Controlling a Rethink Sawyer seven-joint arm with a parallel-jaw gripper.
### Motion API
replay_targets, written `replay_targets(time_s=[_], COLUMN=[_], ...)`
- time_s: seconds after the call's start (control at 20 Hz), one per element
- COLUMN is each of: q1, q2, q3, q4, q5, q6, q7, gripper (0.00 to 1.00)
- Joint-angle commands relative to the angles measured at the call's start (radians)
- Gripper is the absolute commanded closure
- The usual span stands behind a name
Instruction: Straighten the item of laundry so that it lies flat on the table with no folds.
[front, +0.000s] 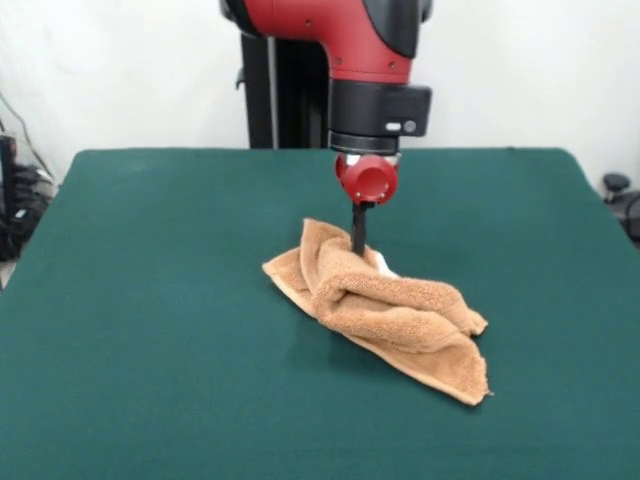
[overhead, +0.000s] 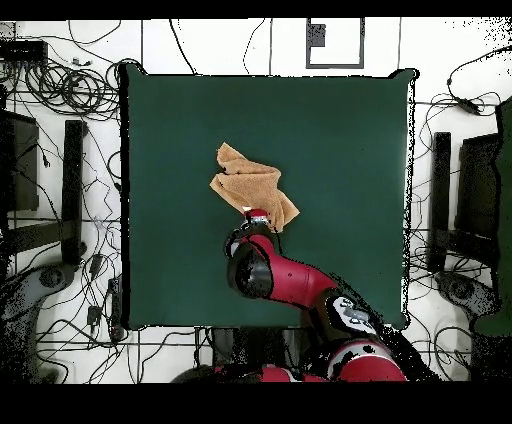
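The item of laundry (front: 400, 315), a tan-orange terry towel, lies crumpled in thick folds near the middle of the green table (front: 150, 300). A small white label (front: 386, 266) peeks out at its far edge. My gripper (front: 358, 248) comes down at a slant onto the towel's far side, beside the label, and its tip sinks behind a raised fold. In the overhead view the towel (overhead: 250, 185) is a bunched heap, and the gripper (overhead: 257, 215) meets its edge nearest the robot's base. The fold hides the tip.
Green table cloth (overhead: 340, 150) spreads wide on every side of the towel. Cables and black stands (overhead: 72, 180) lie on the floor beyond the table's edges. The red arm (overhead: 300, 285) reaches in over the table's edge by the base.
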Motion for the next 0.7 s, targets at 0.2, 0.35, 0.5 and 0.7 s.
replay_targets(time_s=[0.2,0.35,0.5,0.7], q1=[0.11,0.164,0.188,0.202], q2=[-0.145,-0.206,-0.239,-0.301], q3=[-0.074,-0.121,-0.14,-0.148], q4=[-0.059,-0.074,-0.082,-0.089], q5=[0.091,0.105,0.1,0.095], q6=[0.374,0.487,0.545,0.648], q7=[-0.001,0.022,0.044,0.065], gripper=[1.0,1.0,1.0,1.0])
